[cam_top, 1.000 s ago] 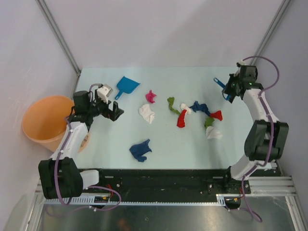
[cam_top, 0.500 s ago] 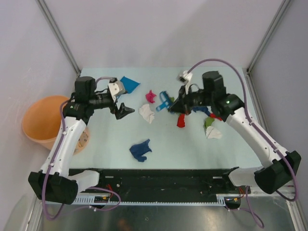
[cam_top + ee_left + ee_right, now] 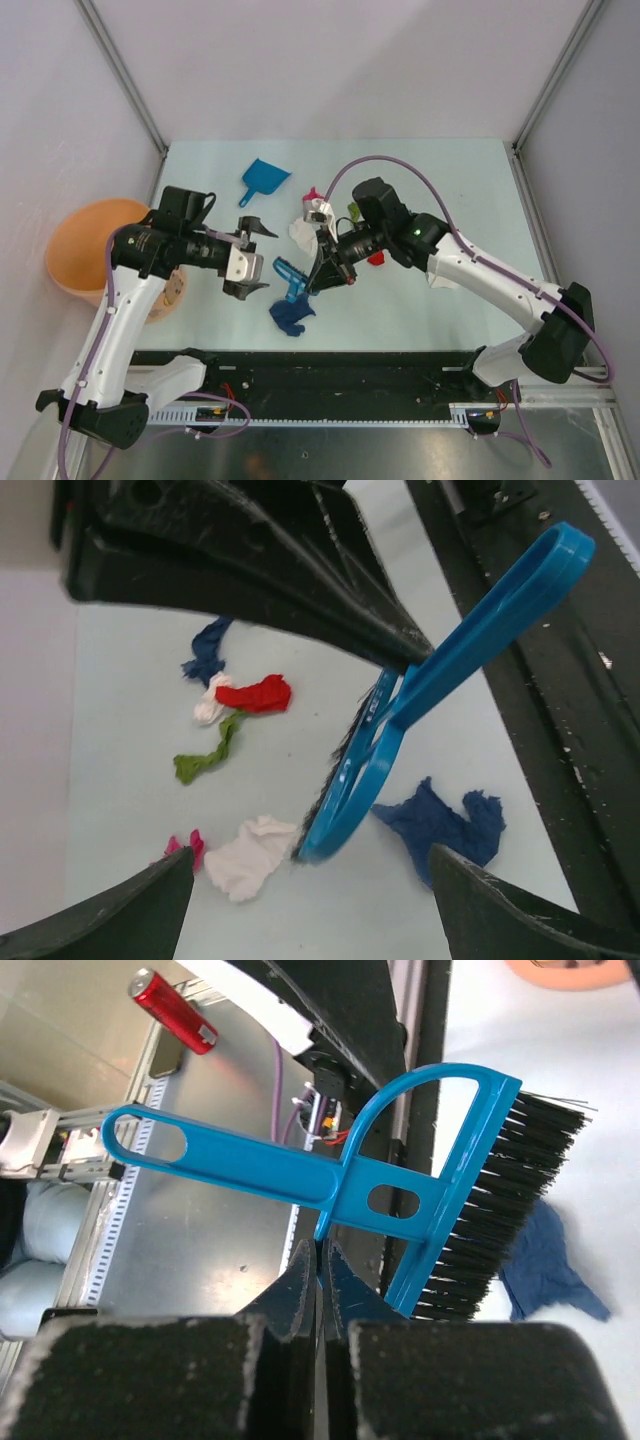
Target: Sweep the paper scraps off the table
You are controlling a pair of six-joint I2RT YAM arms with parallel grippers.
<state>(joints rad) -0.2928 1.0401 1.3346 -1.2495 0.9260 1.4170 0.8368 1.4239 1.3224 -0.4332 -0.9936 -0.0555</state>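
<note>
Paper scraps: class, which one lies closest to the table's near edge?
The dark blue scrap lying alone near the blue brush; all the others are clustered farther back.

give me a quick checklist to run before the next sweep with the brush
1. brush gripped: ok, the right tool is shut on its handle.
2. left tool free: ok, open and holding nothing.
3. room between the arms: not ok, the left tool sits right beside the brush head.
4. bristles down on the table: not ok, the brush is held up in the air.
5. dustpan placed to catch: not ok, it lies at the far left of the table, apart from the paper scraps, with no tool on it.
6. scraps gathered: not ok, the dark blue scrap lies near the front edge, while the white scrap and the rest are spread farther out.
</note>
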